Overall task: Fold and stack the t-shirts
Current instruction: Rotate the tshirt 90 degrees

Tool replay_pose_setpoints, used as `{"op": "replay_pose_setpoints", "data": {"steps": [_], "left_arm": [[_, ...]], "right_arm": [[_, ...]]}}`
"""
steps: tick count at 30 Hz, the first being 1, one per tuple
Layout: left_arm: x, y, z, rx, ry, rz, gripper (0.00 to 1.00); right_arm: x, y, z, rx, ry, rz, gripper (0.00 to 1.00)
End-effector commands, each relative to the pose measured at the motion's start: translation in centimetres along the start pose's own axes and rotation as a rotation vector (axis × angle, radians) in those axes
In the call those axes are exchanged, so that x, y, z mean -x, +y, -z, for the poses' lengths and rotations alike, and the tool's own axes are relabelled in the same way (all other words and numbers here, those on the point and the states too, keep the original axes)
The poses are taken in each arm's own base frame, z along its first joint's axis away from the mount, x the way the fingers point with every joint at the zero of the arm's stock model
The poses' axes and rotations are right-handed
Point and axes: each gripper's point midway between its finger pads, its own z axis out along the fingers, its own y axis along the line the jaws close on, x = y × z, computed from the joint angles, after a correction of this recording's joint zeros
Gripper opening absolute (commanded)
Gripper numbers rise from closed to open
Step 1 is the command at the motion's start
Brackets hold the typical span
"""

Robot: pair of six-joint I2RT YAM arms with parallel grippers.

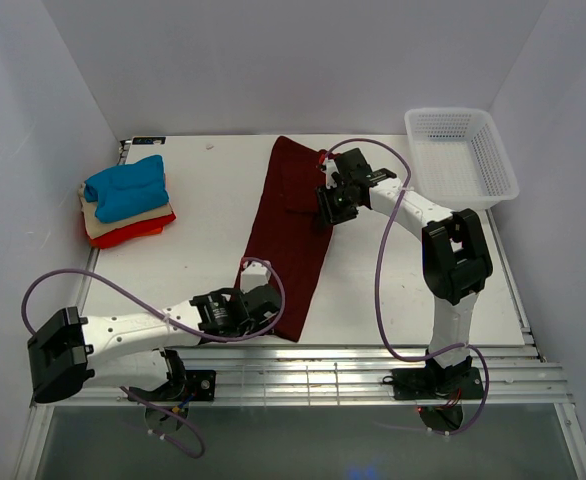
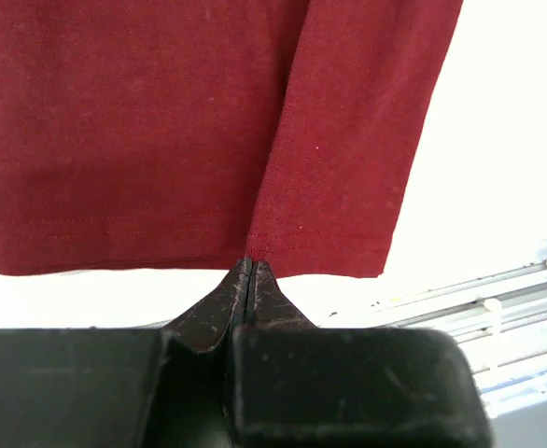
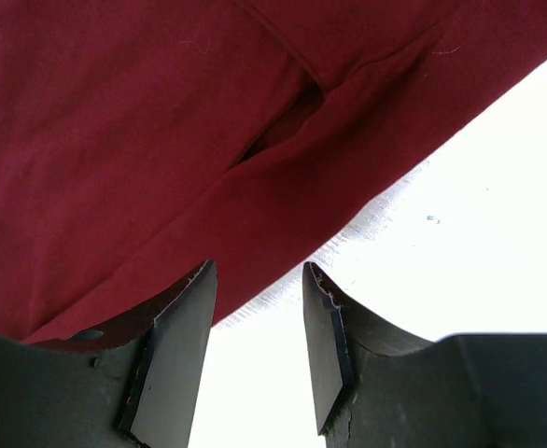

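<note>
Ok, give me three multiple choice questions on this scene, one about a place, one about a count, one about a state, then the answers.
1. Where on the table does the stack of folded shirts lie?
A. far left
B. far right
C. near middle

2. How many shirts are in that stack?
A. one
B. three
C. five

3. How is the left gripper?
A. wide open above the basket
B. shut on the hem of the maroon shirt
C. open, touching nothing

Answers:
1 A, the top view shows it by the left wall.
2 B, blue over beige over red-orange.
3 B, the left wrist view shows its jaws pinched together on the hem.
</note>
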Motion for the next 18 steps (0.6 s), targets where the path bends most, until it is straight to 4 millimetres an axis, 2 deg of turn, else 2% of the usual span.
{"op": "replay_pose_setpoints", "data": {"steps": [1, 11, 18], "left_arm": [[-0.6, 0.8, 0.5, 0.009, 0.018, 0.033, 0.07], [-2.7, 0.9, -0.7, 0.022, 0.097, 0.025, 0.07], [-4.3, 2.1, -1.5, 0.057, 0.133, 0.016, 0.07]], "right_arm": [[1.8, 0.5, 0.2, 0.006, -0.048, 0.004, 0.48], [2.2, 0.1, -0.4, -0.009, -0.043, 0.002, 0.48], [3.2, -0.1, -1.1, -0.018, -0.052, -0.004, 0.48]]}}
